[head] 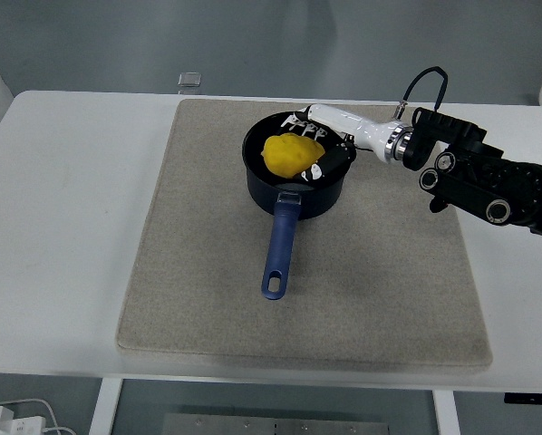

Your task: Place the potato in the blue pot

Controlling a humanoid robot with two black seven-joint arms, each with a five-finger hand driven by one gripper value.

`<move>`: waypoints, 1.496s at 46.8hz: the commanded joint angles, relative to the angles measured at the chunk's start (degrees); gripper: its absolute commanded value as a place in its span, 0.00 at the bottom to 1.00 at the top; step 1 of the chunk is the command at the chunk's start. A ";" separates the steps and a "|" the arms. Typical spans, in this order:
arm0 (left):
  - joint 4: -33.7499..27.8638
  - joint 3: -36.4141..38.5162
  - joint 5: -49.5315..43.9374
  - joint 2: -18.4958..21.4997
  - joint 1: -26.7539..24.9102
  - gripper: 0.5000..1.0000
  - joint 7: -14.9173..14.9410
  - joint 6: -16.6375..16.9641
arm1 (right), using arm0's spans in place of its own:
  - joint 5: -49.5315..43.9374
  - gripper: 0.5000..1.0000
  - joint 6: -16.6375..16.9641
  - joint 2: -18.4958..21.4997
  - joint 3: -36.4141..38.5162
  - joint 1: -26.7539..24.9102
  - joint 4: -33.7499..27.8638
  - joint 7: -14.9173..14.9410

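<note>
The dark blue pot (pixel 327 195) stands on the grey mat at the back middle, its blue handle (pixel 281 247) pointing toward the near edge. The yellow potato (pixel 289 155) is inside the pot's opening, still held by my right hand (pixel 312 147), whose fingers curl around it from behind and the right. The right arm (pixel 475 175) reaches in from the right edge over the mat. The left arm is out of view.
The grey mat (pixel 198 290) covers the middle of the white table (pixel 53 245). A small clear square object (pixel 190 81) lies at the table's far edge.
</note>
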 commanded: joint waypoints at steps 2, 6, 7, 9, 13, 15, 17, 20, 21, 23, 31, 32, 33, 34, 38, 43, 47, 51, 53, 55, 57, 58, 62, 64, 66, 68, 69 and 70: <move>0.00 0.04 0.00 0.00 -0.01 1.00 0.00 0.00 | -0.05 0.00 -0.17 0.68 0.06 -0.84 -1.64 -0.04; 0.00 -0.05 0.00 0.00 -0.01 1.00 0.00 0.00 | 0.04 0.00 -0.70 1.38 0.06 -1.28 -2.87 -0.04; 0.00 0.04 0.00 0.00 -0.01 1.00 0.00 0.00 | 0.04 0.00 -0.78 1.64 0.14 -1.36 -3.13 -0.04; 0.00 -0.05 0.00 0.00 -0.01 1.00 0.00 0.00 | 0.48 0.06 -0.79 1.91 0.49 -1.54 -3.40 -0.04; 0.00 0.04 0.00 0.00 -0.01 1.00 0.00 0.00 | 0.83 0.66 -0.79 2.00 0.85 -1.54 -3.40 -0.04; 0.00 0.04 0.00 0.00 -0.01 1.00 0.00 0.00 | 0.83 0.87 -0.79 1.91 0.58 -1.54 -3.40 -0.04; 0.00 0.04 0.00 0.00 -0.01 1.00 0.00 0.00 | 0.83 0.87 -0.79 1.91 0.58 -1.45 -3.40 -0.04; 0.00 -0.05 0.00 0.00 -0.01 1.00 0.00 0.00 | 0.83 0.87 -0.79 1.91 0.67 -1.45 -3.40 -0.04; 0.00 0.04 0.00 0.00 -0.01 1.00 0.00 0.00 | 0.92 0.87 -0.79 1.91 0.76 -1.45 -3.40 -0.04; 0.00 -0.05 0.00 0.00 -0.01 1.00 0.00 0.00 | 0.92 0.87 -0.79 1.91 0.85 -1.45 -3.40 -0.04; 0.00 0.04 0.00 0.00 -0.01 1.00 0.00 0.00 | 0.92 0.87 -0.79 1.91 1.02 -1.37 -3.31 -0.04; 0.00 0.04 0.00 0.00 -0.01 1.00 0.00 0.00 | 0.92 0.87 -0.79 1.91 1.02 -1.37 -3.31 -0.04; 0.00 0.04 0.00 0.00 -0.01 1.00 0.00 0.00 | 0.92 0.87 -0.79 1.91 1.11 -1.37 -3.31 -0.04; 0.00 0.04 0.00 0.00 -0.01 1.00 0.00 0.00 | 0.92 0.87 -0.79 1.91 1.11 -1.37 -3.31 -0.04; 0.00 -0.05 0.00 0.00 -0.01 1.00 0.00 0.00 | 0.92 0.87 -0.79 1.82 1.20 -1.37 -3.31 -0.04; 0.00 0.04 0.00 0.00 -0.01 1.00 0.00 0.00 | 0.92 0.87 -0.79 1.82 1.20 -1.37 -3.31 -0.05; 0.00 0.04 0.00 0.00 -0.01 1.00 0.00 0.00 | 0.92 0.88 -0.87 1.65 1.28 -1.37 -3.31 -0.04; 0.00 0.04 0.00 0.00 -0.01 1.00 0.00 0.00 | 1.01 0.87 -1.22 1.30 1.37 -1.28 -3.22 -0.04; 0.00 0.04 0.00 0.00 -0.01 1.00 0.00 0.00 | 1.09 0.88 -2.01 1.12 1.37 -1.19 -3.14 -0.04; 0.00 0.04 0.00 0.00 -0.01 1.00 0.00 0.00 | 1.44 0.87 -2.80 0.86 1.37 -1.10 -3.05 -0.04; 0.00 -0.05 0.00 0.00 -0.01 1.00 0.00 0.00 | 1.97 0.87 -3.51 0.68 1.37 -1.01 -3.05 -0.04; 0.00 0.04 0.00 0.00 -0.01 1.00 0.00 0.00 | 2.32 0.87 -3.68 0.59 1.37 -0.93 -2.96 -0.04; 0.00 0.04 0.00 0.00 -0.01 1.00 0.00 0.00 | 4.69 0.87 -3.77 -0.28 2.25 -0.75 -2.96 -0.04; 0.00 0.04 0.00 0.00 -0.01 1.00 0.00 0.00 | 6.36 0.87 -3.60 -0.81 3.56 -0.75 -2.96 -0.13; 0.00 0.04 0.00 0.00 -0.01 1.00 0.00 0.00 | 8.38 0.87 -3.42 -1.16 5.14 -0.84 -3.05 -0.13; 0.00 0.04 0.00 0.00 -0.01 1.00 0.00 0.00 | 10.49 0.87 -3.25 -1.69 6.73 -0.84 -3.05 -0.13; 0.00 0.04 0.00 0.00 -0.01 1.00 0.00 0.00 | 11.54 0.87 -3.25 -2.04 7.43 -0.84 -3.05 -0.13; 0.00 0.04 0.00 0.00 -0.01 1.00 0.00 0.00 | 12.60 0.88 -3.16 -2.39 8.13 -0.84 -3.05 -0.13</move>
